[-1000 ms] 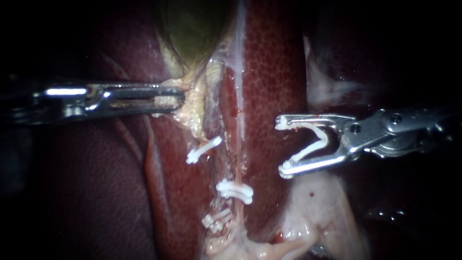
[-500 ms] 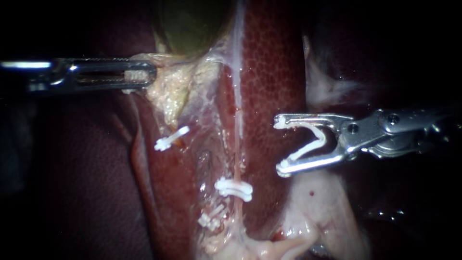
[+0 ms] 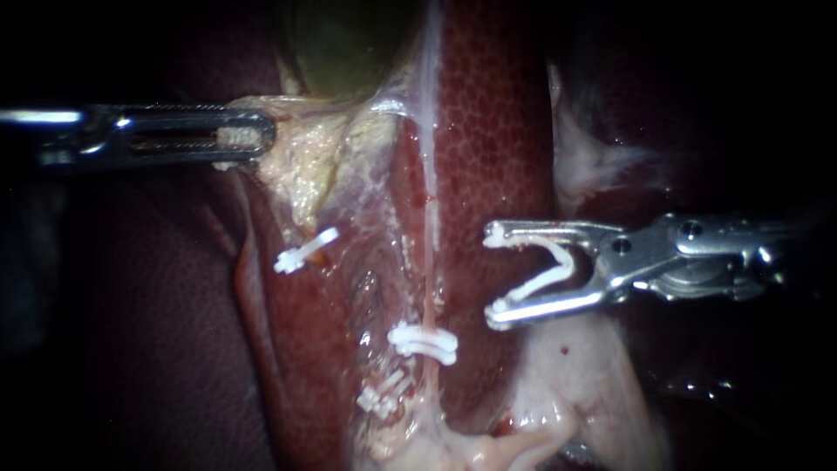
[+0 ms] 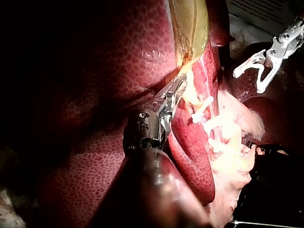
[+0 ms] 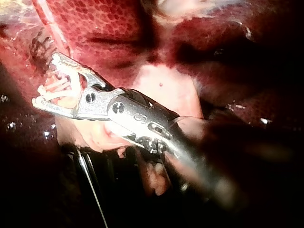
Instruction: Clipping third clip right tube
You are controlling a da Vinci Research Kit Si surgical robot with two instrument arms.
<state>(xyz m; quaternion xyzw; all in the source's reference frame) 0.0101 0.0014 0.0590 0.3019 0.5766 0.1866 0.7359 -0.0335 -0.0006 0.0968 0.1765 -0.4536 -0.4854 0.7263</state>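
- Dark red, mottled liver across most of the endoscope view, with the greenish gallbladder at top centre
- From the left, the left instrument, lying level, slotted jaws closed on pale fatty tissue just under the gallbladder, that tissue stretched taut leftward
- From the right, the right instrument, jaws spread wide and pointing left, tips over the liver
- Between those jaws a white loaded clip, bent in a V, one leg against each jaw, so gripped from both sides while itself open
- Right tube: a thin pale strand running down the middle of the view, not yet between the jaws, with a narrow strip of liver showing between it and the jaw tips
- White crosswise clip closed over the right tube, lower than the jaw tips
- White tilted clip further left on the stretched tissue, well apart from the right instrument
- White lowest clip down and left of the crosswise one, amid pale shreds
- Pale pink tissue under the right instrument's lower jaw
- Left wrist view: left jaws together on the yellowish tissue beneath the gallbladder, right instrument ahead and apart, open-mouthed
- Right wrist view: right jaws parted around the white V, liver ahead of the tips
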